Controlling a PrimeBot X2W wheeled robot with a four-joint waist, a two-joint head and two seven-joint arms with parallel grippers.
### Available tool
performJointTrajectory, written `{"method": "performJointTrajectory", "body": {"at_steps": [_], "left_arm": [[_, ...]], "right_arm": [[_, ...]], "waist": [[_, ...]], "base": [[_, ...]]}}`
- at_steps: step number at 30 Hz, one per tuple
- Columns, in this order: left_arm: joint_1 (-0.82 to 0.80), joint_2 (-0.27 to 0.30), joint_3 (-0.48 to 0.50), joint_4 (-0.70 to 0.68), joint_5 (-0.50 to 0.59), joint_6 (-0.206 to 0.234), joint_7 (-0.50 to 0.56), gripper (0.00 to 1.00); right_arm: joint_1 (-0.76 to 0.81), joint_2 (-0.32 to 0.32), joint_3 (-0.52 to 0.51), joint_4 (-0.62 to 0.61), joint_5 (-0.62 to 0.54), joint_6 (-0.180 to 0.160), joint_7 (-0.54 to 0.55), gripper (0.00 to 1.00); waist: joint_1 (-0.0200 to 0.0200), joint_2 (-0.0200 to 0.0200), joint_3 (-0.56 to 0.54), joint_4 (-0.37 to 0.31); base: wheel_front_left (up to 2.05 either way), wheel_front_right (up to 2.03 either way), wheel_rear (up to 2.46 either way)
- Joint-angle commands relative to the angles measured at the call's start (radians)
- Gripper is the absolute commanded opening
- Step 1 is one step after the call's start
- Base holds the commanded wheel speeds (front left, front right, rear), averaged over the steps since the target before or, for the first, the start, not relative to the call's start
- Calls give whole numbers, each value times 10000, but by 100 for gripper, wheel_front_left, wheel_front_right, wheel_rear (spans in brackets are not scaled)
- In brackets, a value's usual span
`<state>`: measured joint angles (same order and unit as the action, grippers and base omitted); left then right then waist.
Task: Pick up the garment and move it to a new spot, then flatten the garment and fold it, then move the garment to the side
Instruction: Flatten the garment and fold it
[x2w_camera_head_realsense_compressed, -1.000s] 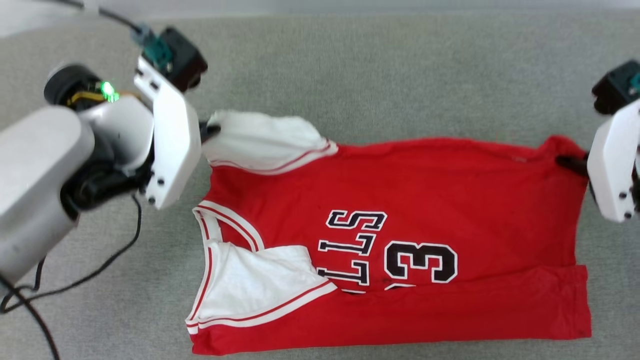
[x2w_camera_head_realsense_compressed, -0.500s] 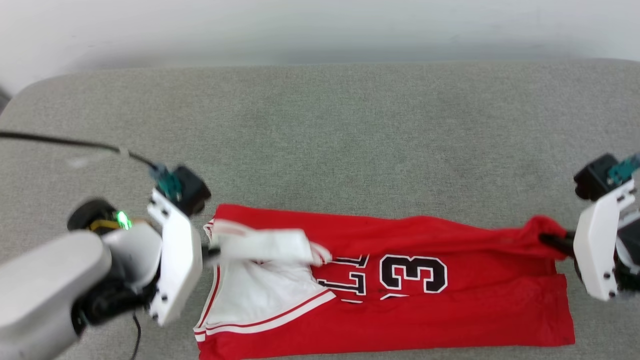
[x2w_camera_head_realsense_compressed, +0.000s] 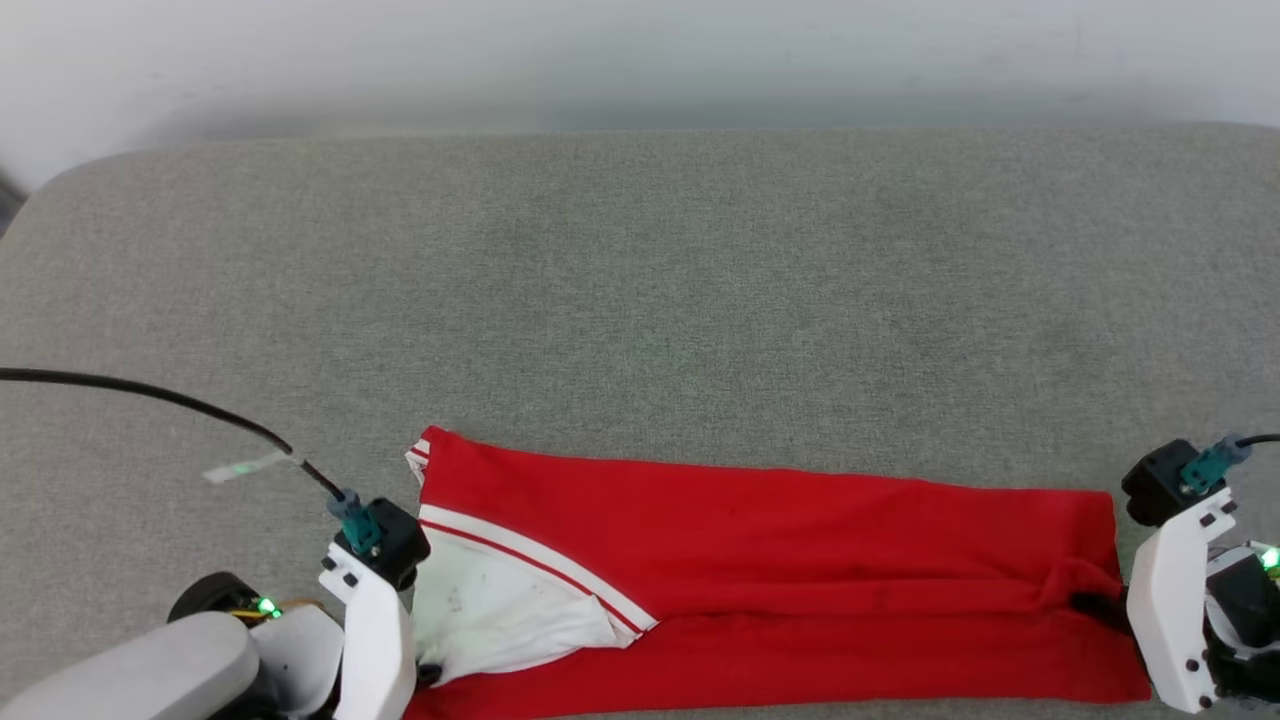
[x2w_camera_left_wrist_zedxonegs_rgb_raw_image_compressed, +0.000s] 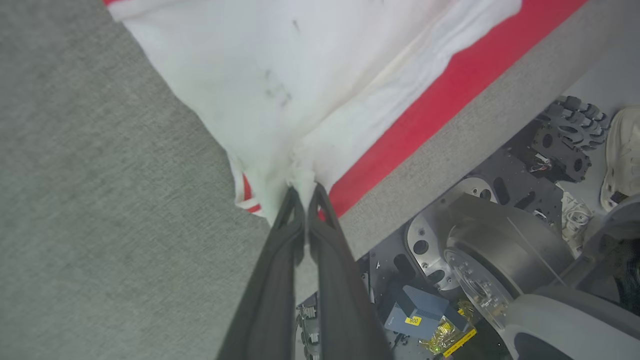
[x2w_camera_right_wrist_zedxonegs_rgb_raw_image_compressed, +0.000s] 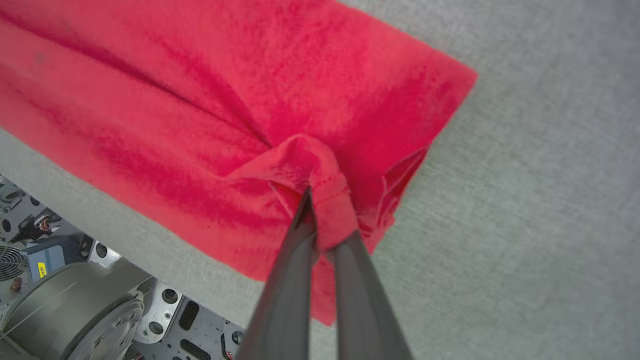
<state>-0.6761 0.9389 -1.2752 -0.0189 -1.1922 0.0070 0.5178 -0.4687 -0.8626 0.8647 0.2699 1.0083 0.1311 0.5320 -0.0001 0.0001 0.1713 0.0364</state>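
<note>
Head view: a red garment (x2w_camera_head_realsense_compressed: 760, 540) with a white sleeve lay on a grey padded bench (x2w_camera_head_realsense_compressed: 640, 280), close to its near edge. It was doubled lengthwise into a long, narrow band with no lettering showing. The left gripper (x2w_camera_head_realsense_compressed: 430, 674) met the white sleeve end and the right gripper (x2w_camera_head_realsense_compressed: 1090, 604) met the red hem end. A black cable (x2w_camera_head_realsense_compressed: 150, 395) trailed across the bench on the left.

Left wrist view: the left gripper (x2w_camera_left_wrist_zedxonegs_rgb_raw_image_compressed: 302, 192) was clenched on a bunched pinch of white sleeve fabric, just above the bench's front edge. The robot's wheeled base (x2w_camera_left_wrist_zedxonegs_rgb_raw_image_compressed: 500, 250) showed below that edge.

Right wrist view: the right gripper (x2w_camera_right_wrist_zedxonegs_rgb_raw_image_compressed: 322, 225) was clamped on a puckered fold of red hem, with creases running away from the pinch into the cloth.

The step in hand appeared to be the fold, with the top layer laid over the lower one. The next move probably called for both grippers to let go and draw back gently so the top layer did not shift. After that, the band would need regrasping for a crosswise fold or for the move aside.
</note>
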Motion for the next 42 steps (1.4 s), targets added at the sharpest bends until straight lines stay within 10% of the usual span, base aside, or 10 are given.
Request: {"method": "performJointTrajectory", "body": {"at_steps": [1,4,5,6,8,16,28,36,42], "left_arm": [[156,-58,5,54,-19,-51,-45,0],[265,-293,47,272,114,-19,-359,9],[279,-343,55,352,178,4,-479,76],[253,-380,80,390,271,15,-606,100],[168,-401,138,397,458,93,-865,100],[323,13,1001,-280,1054,979,-2952,100],[1312,-400,2597,-329,2248,4081,-7391,100],[2604,-1366,4575,-520,3732,5603,-7842,100],[4049,-2525,6397,-682,5379,5740,-7840,100]], "right_arm": [[90,72,23,65,-91,-7,-59,0],[76,279,58,352,-223,-7,-293,0],[55,376,15,463,-237,-7,-420,20],[53,436,11,537,-234,-7,-473,44],[-41,465,-86,551,-276,-7,-697,100],[-137,198,-1174,31,-528,-7,-1938,100],[1060,341,-3756,214,123,-6,-2338,100],[2028,928,-4410,792,1077,-6,-1341,100],[2385,1499,-4508,946,1490,-6,-715,100]], "waist": [[1,-1,20,-14],[1,-1,53,-4],[1,-1,48,2],[1,-1,33,7],[1,-1,-17,7],[1,-1,-256,-99],[1,-1,-190,-75],[1,-1,1,70],[1,-1,213,226]], "base": [[0,0,0],[0,0,0],[0,0,0],[0,0,0],[0,0,0],[0,0,0],[0,0,0],[0,0,0],[0,0,0]]}}
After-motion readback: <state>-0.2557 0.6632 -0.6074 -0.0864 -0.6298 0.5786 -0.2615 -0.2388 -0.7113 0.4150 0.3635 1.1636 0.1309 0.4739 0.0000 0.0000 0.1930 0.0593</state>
